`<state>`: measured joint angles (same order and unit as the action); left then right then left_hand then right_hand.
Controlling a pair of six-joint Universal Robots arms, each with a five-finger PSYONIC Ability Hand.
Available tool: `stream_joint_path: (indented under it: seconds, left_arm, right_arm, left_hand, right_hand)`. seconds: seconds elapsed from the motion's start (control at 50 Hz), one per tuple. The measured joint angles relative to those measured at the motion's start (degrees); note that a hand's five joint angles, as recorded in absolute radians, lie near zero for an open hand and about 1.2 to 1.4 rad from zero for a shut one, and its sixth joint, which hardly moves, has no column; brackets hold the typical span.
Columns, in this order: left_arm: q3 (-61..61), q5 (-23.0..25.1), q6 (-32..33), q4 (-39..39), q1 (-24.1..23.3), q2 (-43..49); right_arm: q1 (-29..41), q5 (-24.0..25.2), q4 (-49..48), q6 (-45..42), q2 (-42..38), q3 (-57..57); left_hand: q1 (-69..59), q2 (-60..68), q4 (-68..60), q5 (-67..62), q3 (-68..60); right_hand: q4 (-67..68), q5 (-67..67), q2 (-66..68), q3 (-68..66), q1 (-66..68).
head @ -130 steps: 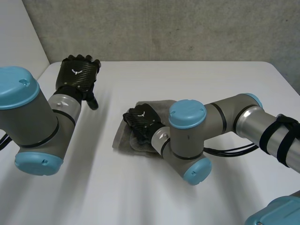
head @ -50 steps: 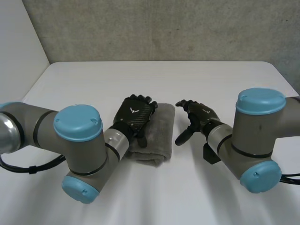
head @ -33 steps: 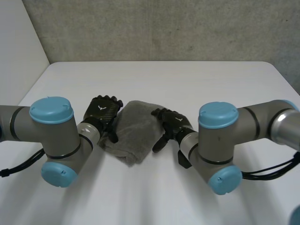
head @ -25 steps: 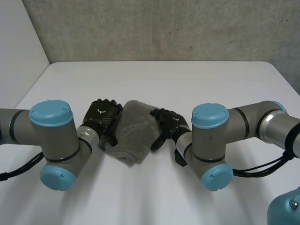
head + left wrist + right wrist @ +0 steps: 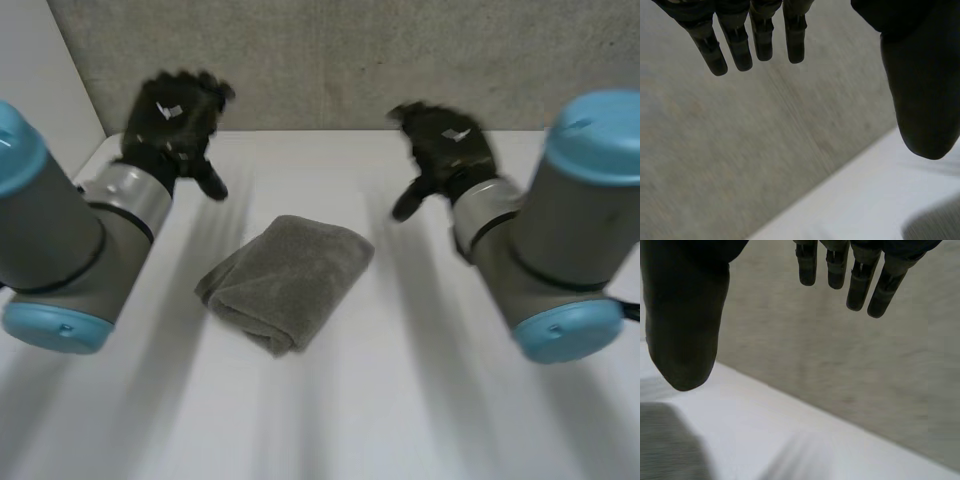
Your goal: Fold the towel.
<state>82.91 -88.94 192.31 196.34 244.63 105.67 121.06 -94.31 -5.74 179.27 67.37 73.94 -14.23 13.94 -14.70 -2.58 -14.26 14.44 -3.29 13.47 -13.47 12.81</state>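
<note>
Diagonally lies the towel [image 5: 287, 280] (folded), near-left to far-right.

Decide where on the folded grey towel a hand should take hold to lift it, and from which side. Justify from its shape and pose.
Probably the near-left edge of the towel, where the stacked layers show as a thick lip. It lies flat and skewed, with that edge facing the robot's left, so the open left hand could come from that side and pinch all layers.

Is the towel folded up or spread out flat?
Folded. The towel lies as a thick bundle with rounded, doubled edges. The left hand and right hand hang clear of it.
</note>
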Motion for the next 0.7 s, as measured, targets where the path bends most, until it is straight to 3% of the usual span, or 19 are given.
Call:
stream_joint_path:
  seconds: [0.12, 0.22, 0.28, 0.5, 0.7]
  left_arm:
    - [-3.3, -6.5, -5.0, -3.7, 0.0, -4.4]
    - [-6.3, -11.5, -7.0, -8.6, 0.1, -4.7]
    - [-7.8, -13.0, -7.5, -12.2, 0.1, -4.2]
    - [-9.9, -12.8, -7.5, -19.2, -0.1, -0.9]
    - [-10.5, -11.0, -8.0, -21.5, -0.1, -0.2]
  right_arm:
    - [-5.4, -6.6, 0.2, -3.8, 6.0, 1.8]
    - [-8.4, -6.5, 1.0, -4.2, 7.3, 2.1]
    - [-9.6, -4.0, 2.4, -4.1, 7.4, 1.8]
    - [-10.7, 4.2, 6.1, -3.4, 7.2, 0.3]
    - [-11.2, 6.2, 6.1, -3.3, 7.2, 0.4]
  left_hand:
    - [0.0, 0.0, 0.0, 0.0, 0.0]
    - [0.0, 0.0, 0.0, 0.0, 0.0]
    - [0.0, 0.0, 0.0, 0.0, 0.0]
    - [0.0, 0.0, 0.0, 0.0, 0.0]
    - [0.0, 0.0, 0.0, 0.0, 0.0]
  right_hand:
    - [0.0, 0.0, 0.0, 0.0, 0.0]
    - [0.0, 0.0, 0.0, 0.0, 0.0]
    - [0.0, 0.0, 0.0, 0.0, 0.0]
    - [0.0, 0.0, 0.0, 0.0, 0.0]
    - [0.0, 0.0, 0.0, 0.0, 0.0]
